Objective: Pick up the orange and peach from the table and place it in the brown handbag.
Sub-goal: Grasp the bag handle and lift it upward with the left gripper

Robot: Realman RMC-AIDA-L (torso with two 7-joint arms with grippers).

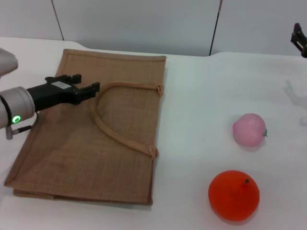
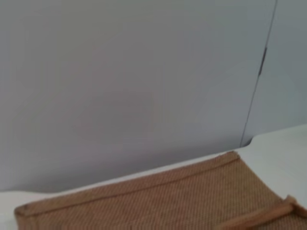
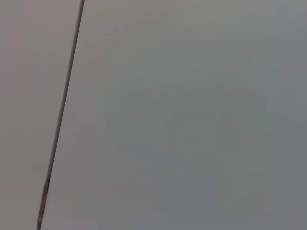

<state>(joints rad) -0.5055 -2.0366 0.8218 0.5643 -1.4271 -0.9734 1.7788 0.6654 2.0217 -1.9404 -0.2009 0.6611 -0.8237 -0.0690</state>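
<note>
The brown handbag [image 1: 86,143] lies flat on the left of the white table [image 1: 201,96], its strap handle [image 1: 125,115] curving across its top face. My left gripper [image 1: 86,82] hovers over the bag's upper left part, open and empty, beside the strap. The left wrist view shows the bag's stitched rim [image 2: 144,189] and a bit of strap [image 2: 259,218]. The pale pink peach [image 1: 249,130] sits on the table at the right. The orange [image 1: 234,195] sits nearer, at the front right. My right gripper [image 1: 299,39] is at the far right edge, well behind the fruit.
A grey panelled wall [image 1: 144,24] stands behind the table's back edge. The right wrist view shows only that wall [image 3: 182,115]. Bare tabletop lies between the bag and the two fruits.
</note>
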